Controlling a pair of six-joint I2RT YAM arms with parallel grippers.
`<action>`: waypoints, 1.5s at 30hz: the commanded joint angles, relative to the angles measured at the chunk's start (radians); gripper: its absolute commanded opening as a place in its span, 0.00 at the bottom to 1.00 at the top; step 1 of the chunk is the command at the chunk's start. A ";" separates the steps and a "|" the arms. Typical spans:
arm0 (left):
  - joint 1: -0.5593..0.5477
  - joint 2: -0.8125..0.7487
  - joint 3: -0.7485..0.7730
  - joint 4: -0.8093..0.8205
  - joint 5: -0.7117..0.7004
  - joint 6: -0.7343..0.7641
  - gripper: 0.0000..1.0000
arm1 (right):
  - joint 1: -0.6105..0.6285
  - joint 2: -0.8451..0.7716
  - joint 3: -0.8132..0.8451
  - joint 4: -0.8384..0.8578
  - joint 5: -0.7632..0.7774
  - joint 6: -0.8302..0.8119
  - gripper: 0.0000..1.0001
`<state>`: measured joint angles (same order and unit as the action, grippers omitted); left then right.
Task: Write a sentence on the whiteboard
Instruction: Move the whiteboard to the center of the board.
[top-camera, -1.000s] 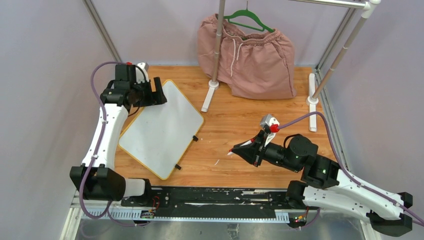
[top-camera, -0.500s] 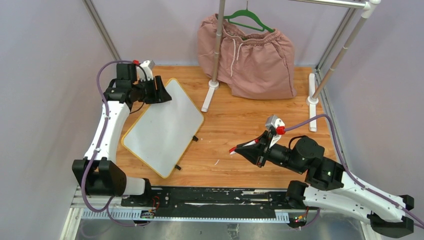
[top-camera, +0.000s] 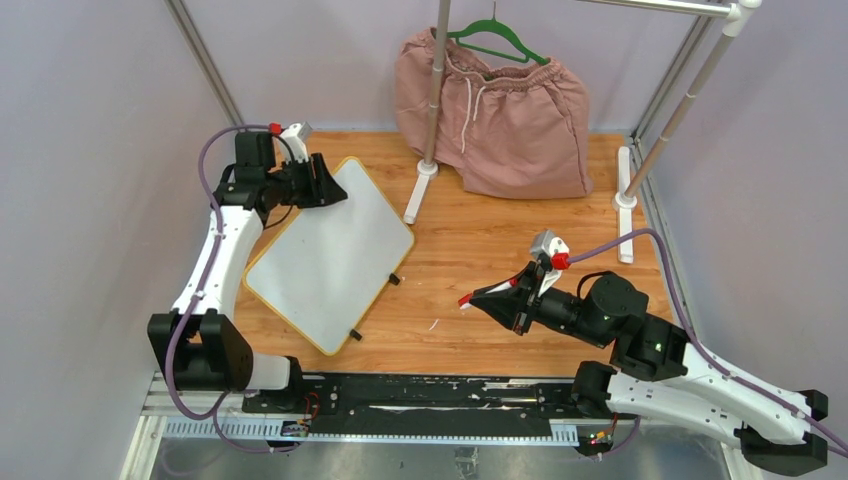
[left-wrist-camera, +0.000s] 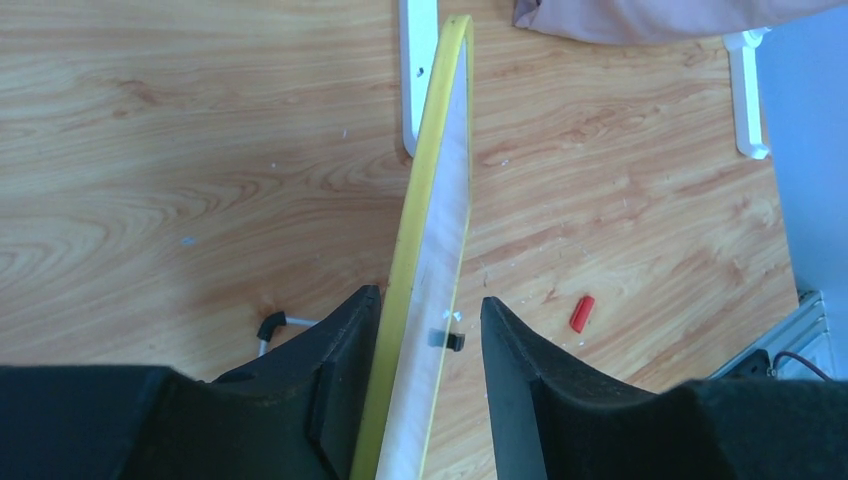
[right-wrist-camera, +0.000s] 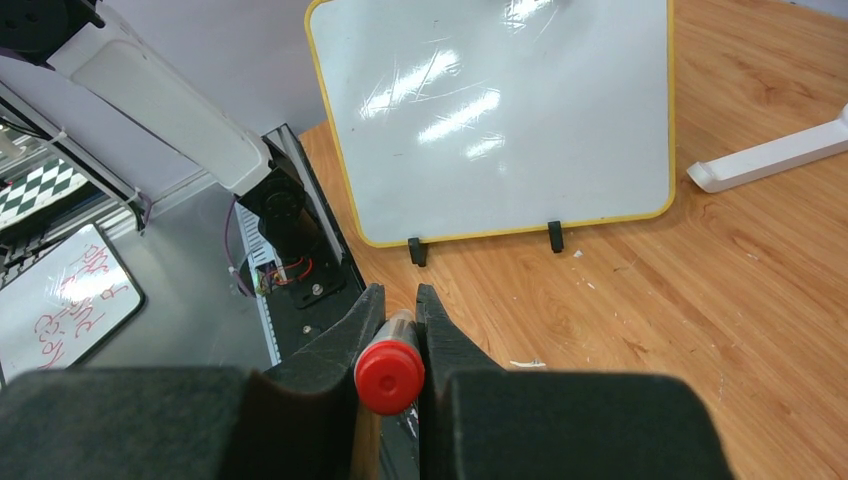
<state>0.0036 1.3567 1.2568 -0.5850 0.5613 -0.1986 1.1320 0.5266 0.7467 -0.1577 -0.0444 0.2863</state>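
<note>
Wood tabletop (top-camera: 480, 250) at left is occupied by the blank whiteboard (top-camera: 330, 255), its far rim straddled by the left gripper (left-wrist-camera: 430, 300), clamping not discernible, so it may be pushed askew once pressed with the marker (right-wrist-camera: 390, 378) clenched in the right gripper (right-wrist-camera: 400, 292)

Gloss, grain and cloth
The whiteboard (right-wrist-camera: 500, 110) has a smooth, glossy white face that mirrors the lights, and a yellow plastic-looking rim; the table (top-camera: 480, 260) is pale matt wood with clear grain; the shorts (top-camera: 510, 120) are soft, creased pink cloth; the marker (right-wrist-camera: 389, 375) has a smooth red plastic cap
</note>
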 joint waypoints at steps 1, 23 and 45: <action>-0.010 0.003 -0.062 0.005 0.123 -0.042 0.01 | 0.002 -0.002 0.001 -0.004 0.003 -0.019 0.00; -0.189 0.111 -0.046 0.299 0.150 -0.188 0.00 | 0.001 -0.029 0.020 -0.053 0.088 -0.019 0.00; -0.251 0.069 -0.015 0.375 -0.010 -0.113 0.44 | 0.001 -0.026 0.043 -0.087 0.128 -0.019 0.00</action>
<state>-0.2401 1.4891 1.2594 -0.1894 0.5949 -0.3321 1.1320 0.5079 0.7601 -0.2436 0.0643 0.2718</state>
